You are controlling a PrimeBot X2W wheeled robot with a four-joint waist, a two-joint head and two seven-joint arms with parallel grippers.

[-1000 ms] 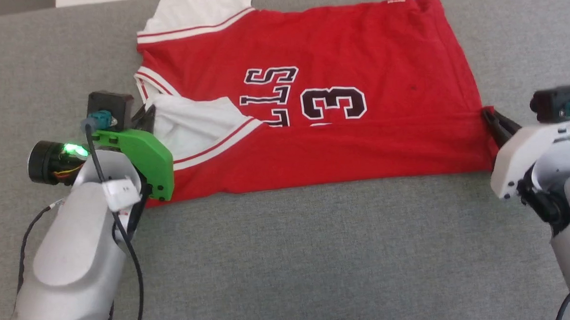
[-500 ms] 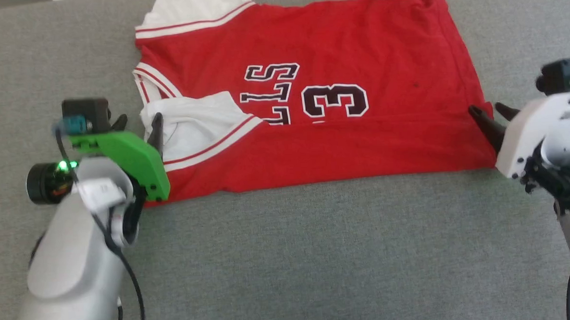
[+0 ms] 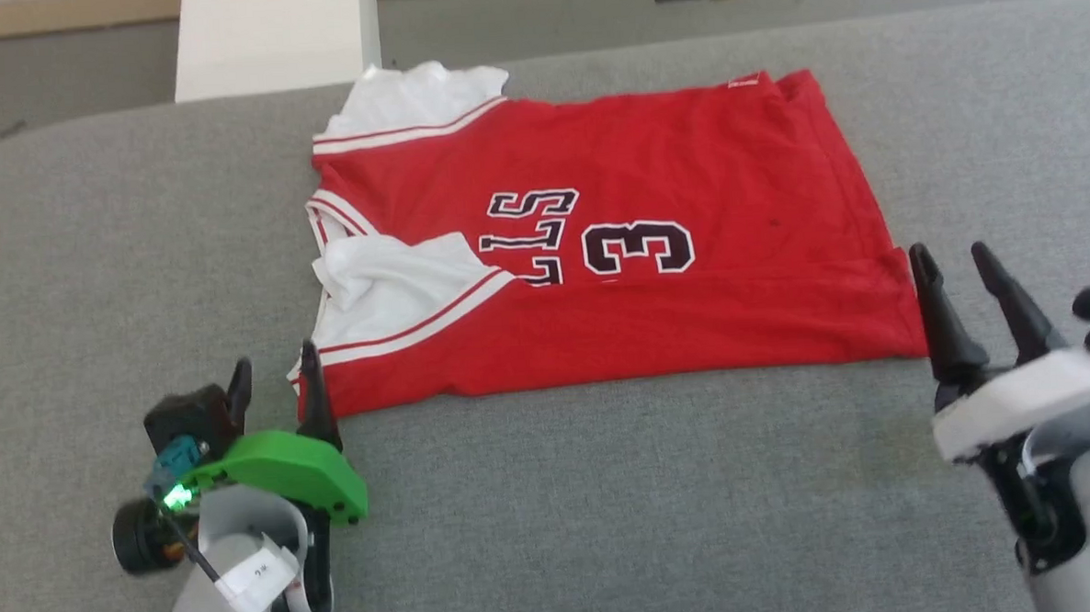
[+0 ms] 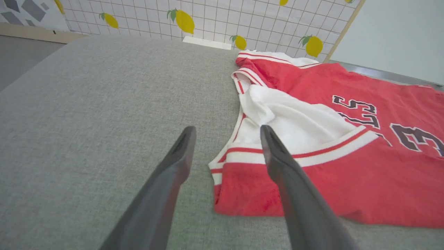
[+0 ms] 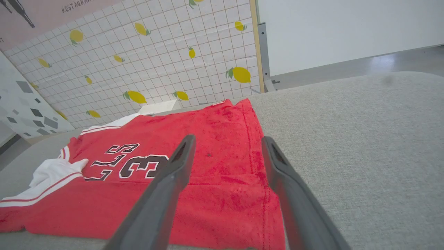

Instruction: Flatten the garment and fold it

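Head view: the left gripper [image 3: 275, 375], two long dark fingers under a green plastic cover, is being held wide open at the lower left, with nothing between the fingers. Its inner tip is being kept just beside the near left corner of the red white-sleeved sports jersey [image 3: 733, 197]; whether it touches cannot be told. The right gripper [image 3: 949, 256] is being held just as wide and empty at the lower right, just off the jersey's hem end. The jersey, of thin soft cloth, is being left folded lengthwise on the grey woven padded surface [image 3: 609, 506]. One white sleeve is turned in at the armhole, striped trim is showing, and the black white-outlined "3" is whole but the letters are cut off by the fold. A white block [image 3: 276, 37] is being seen beyond the surface's far edge. A second ago both pairs of fingers were pinched shut on the jersey's two ends; now the cloth has been let go and both grippers are being drawn back. The whole picture has shifted too, so the camera has moved.

Left wrist view: the smooth tapering fingers [image 4: 166, 187] are being shown spread apart, one over bare grey weave, the other crossing the striped trim at the jersey's corner. Nothing is being gripped. A white tiled wall with yellow lemons [image 4: 208, 14] is being seen behind.

Right wrist view: the fingers [image 5: 163, 194] are again being shown spread, one over red cloth, the other along the hem edge. Nothing is being gripped.
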